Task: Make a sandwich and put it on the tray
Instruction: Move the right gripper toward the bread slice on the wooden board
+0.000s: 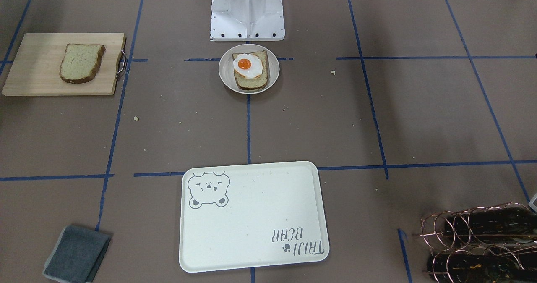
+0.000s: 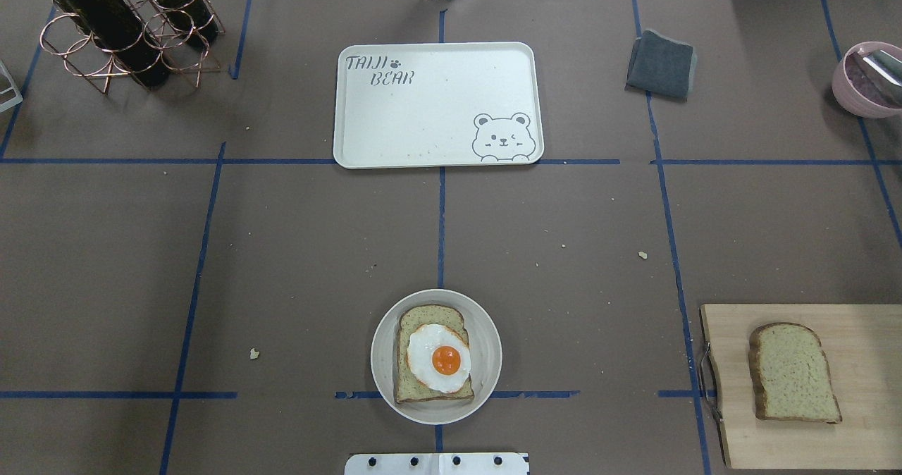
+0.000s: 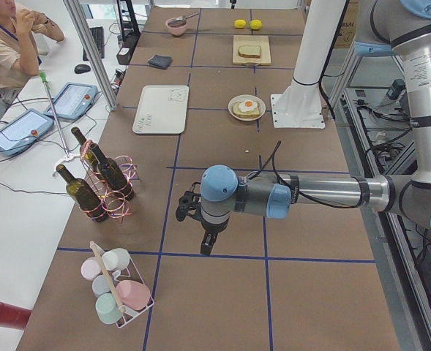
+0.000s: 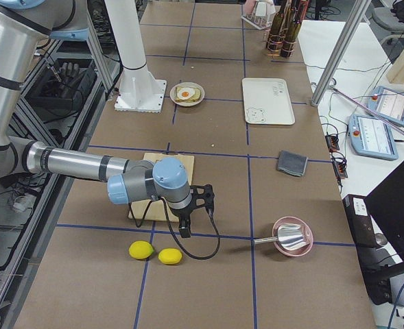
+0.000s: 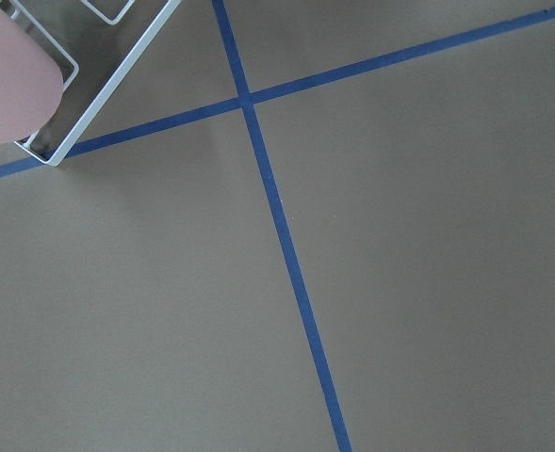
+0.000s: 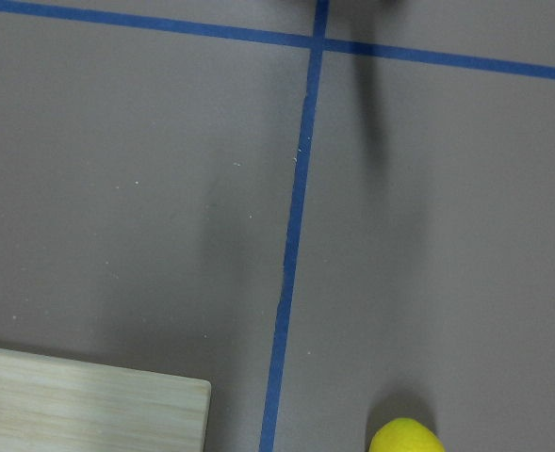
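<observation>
Overhead exterior leaves both arms out. Side views alone catch the left gripper (image 3: 208, 241) and right gripper (image 4: 184, 228), and I cannot tell if either is parted or closed. One bread slice (image 2: 423, 316) bearing the fried egg (image 2: 438, 357) sits on the plate (image 2: 382, 355), the second slice (image 2: 795, 373) on the cutting board (image 2: 867, 334), both well apart from the tray (image 2: 437, 101).

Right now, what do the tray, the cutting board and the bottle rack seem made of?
Tray: probably matte cream plastic or melamine, smooth with printed bear. Cutting board: pale wood, grain visible, shiny metal handle. Bottle rack: thin copper-coloured metal wire, glossy.
</observation>
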